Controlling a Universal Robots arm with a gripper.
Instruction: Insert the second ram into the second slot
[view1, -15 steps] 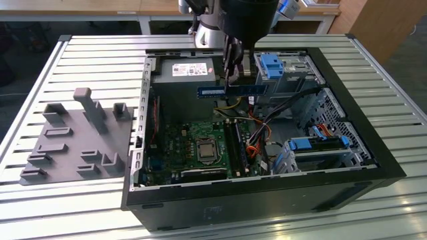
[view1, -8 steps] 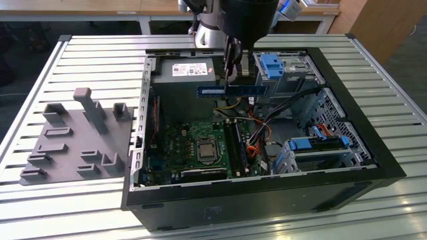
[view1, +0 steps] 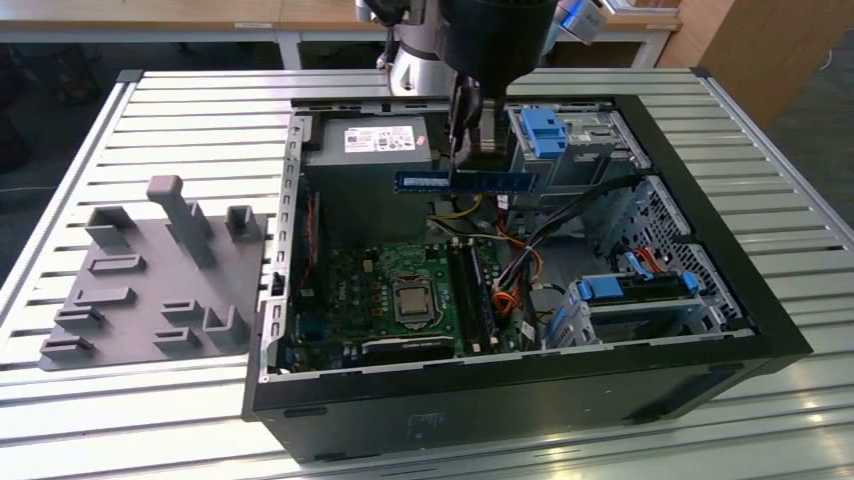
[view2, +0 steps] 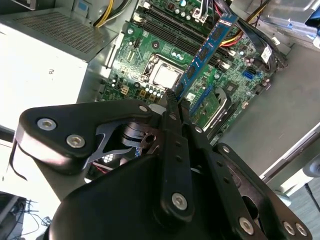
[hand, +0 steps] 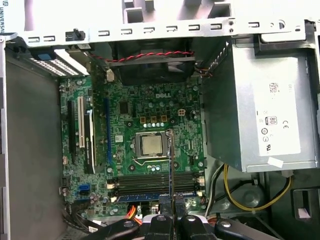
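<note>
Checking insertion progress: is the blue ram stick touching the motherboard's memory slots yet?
Apart. In the exterior view the second ram hangs in the pincer high in the open case, well above the memory slots.

The arm (view1: 483, 40) reaches straight down from above, its pincer (view1: 469, 158) clamped on the second ram (view1: 424, 181).

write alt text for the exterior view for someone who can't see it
The gripper holds the second ram, a blue stick, level in the air above the open computer case, over its green motherboard. A grey holder tray lies on the slatted table at the exterior view's left.
</note>
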